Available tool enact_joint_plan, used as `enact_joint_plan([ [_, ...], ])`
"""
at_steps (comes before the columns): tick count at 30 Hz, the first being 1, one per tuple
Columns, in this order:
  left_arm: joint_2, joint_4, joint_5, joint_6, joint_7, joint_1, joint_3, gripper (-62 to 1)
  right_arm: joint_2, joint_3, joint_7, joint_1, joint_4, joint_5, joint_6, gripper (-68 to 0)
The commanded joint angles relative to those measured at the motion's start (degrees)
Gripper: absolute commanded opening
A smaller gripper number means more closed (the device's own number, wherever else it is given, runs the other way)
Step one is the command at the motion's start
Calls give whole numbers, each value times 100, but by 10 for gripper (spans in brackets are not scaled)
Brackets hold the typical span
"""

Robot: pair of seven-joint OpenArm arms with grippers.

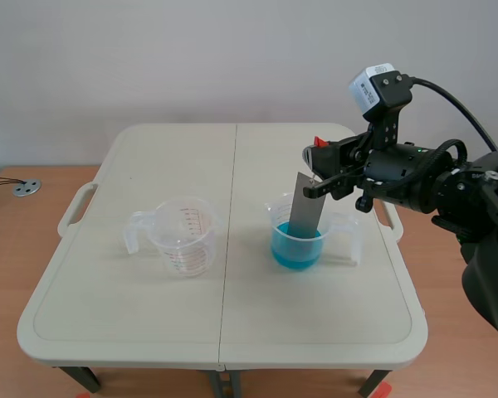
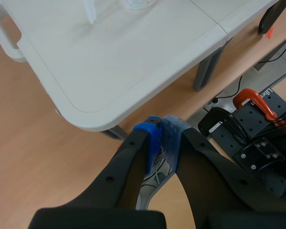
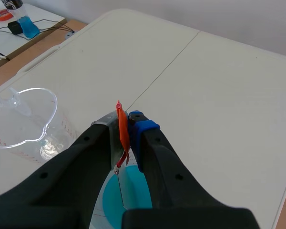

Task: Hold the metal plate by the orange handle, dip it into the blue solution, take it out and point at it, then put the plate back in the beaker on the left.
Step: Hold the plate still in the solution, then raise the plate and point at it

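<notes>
A grey metal plate (image 1: pixel 308 205) stands upright with its lower end in the blue solution (image 1: pixel 296 248) of the right beaker (image 1: pixel 349 235). My right gripper (image 1: pixel 315 171) is shut on the plate's orange handle (image 1: pixel 319 143) above that beaker. The right wrist view shows the orange handle (image 3: pixel 122 133) pressed between the fingers of my right gripper (image 3: pixel 125 125), with the plate (image 3: pixel 127 190) dropping into the blue solution (image 3: pixel 110 201). An empty clear beaker (image 1: pixel 183 235) stands left of centre. My left gripper (image 2: pixel 162 128) is shut on nothing, low beside the table's corner (image 2: pixel 86 71), out of the scene view.
The empty beaker (image 3: pixel 23 119) sits to the left of my right gripper. Under the left gripper is a wooden desk top, with a black perforated base and an orange clamp (image 2: pixel 255 100) beside it. A table handle (image 1: pixel 75 209) sticks out at the left edge.
</notes>
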Motion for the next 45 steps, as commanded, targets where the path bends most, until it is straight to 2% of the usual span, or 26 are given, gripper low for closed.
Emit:
enact_joint_plan([
  [1,15,61,-37,-17,-57,-13,4,-590,48,39,87,103,72,24,46,-662],
  [11,15,61,-37,-17,-59,-15,4,-590,50,39,81,101,531,48,46,-662],
  [18,15,61,-37,-17,-59,-15,4,-590,50,39,-186,98,944,214,46,-662],
  [28,13,61,-39,-35,-63,-221,4,-590,63,37,-695,96,1403,734,46,-662],
  [37,11,61,-39,-107,-63,-975,33,-590,66,37,-1231,96,1956,1325,46,-662],
  [45,11,61,-37,-219,111,-1766,323,-590,66,37,-1711,87,2455,1862,46,-662],
])
